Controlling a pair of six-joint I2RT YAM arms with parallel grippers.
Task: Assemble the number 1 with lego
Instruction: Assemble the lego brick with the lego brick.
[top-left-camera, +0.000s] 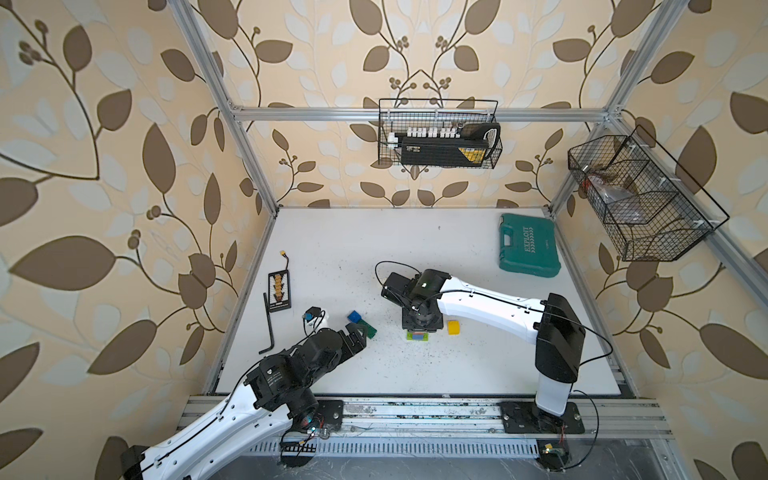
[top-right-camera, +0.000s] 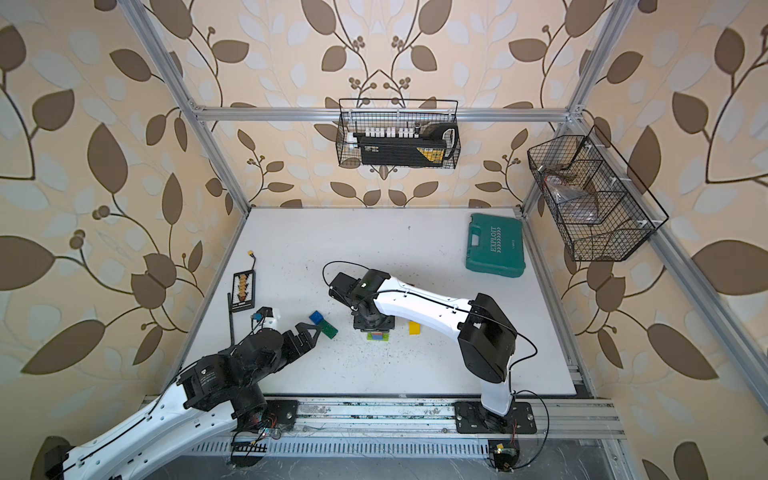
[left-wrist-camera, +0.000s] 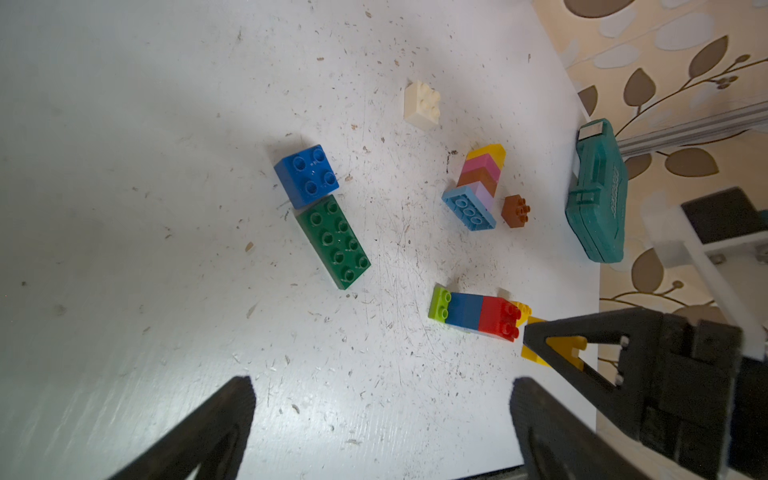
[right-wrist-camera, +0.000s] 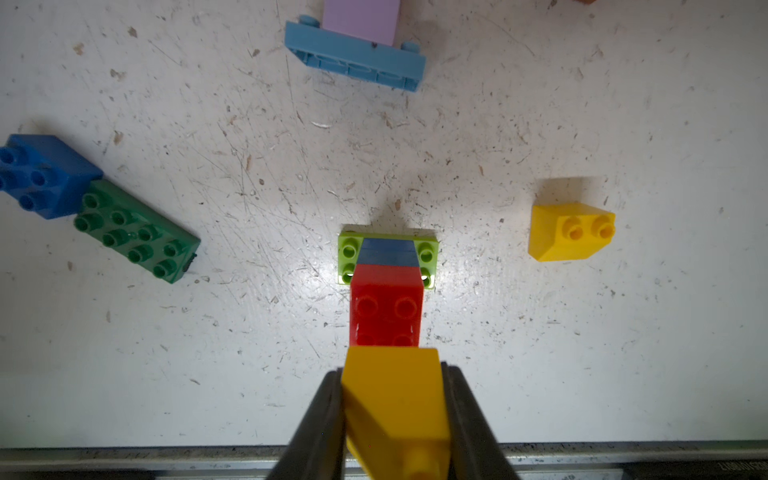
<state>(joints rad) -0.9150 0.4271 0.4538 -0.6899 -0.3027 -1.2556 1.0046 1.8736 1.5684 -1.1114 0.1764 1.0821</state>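
In the right wrist view my right gripper (right-wrist-camera: 392, 374) is shut on a yellow lego brick (right-wrist-camera: 395, 399), held just above a standing stack (right-wrist-camera: 386, 307) of lime, blue and red bricks (top-left-camera: 417, 336). A loose yellow sloped brick (right-wrist-camera: 569, 232) sits to the stack's right. Left of it a blue square brick (left-wrist-camera: 307, 174) touches a long green brick (left-wrist-camera: 334, 243). My left gripper (left-wrist-camera: 382, 399) is open and empty, above the table near the green brick (top-left-camera: 368, 328). A toppled yellow, pink, brown and lilac stack on a light blue brick (left-wrist-camera: 478, 183), a brown brick (left-wrist-camera: 515, 212) and a white brick (left-wrist-camera: 422, 104) lie farther back.
A teal tool case (top-left-camera: 528, 246) lies at the back right. A black board (top-left-camera: 279, 291) and a hex key (top-left-camera: 269, 324) lie along the left edge. Wire baskets (top-left-camera: 438, 133) hang on the walls. The metal rail (right-wrist-camera: 166, 453) runs along the front.
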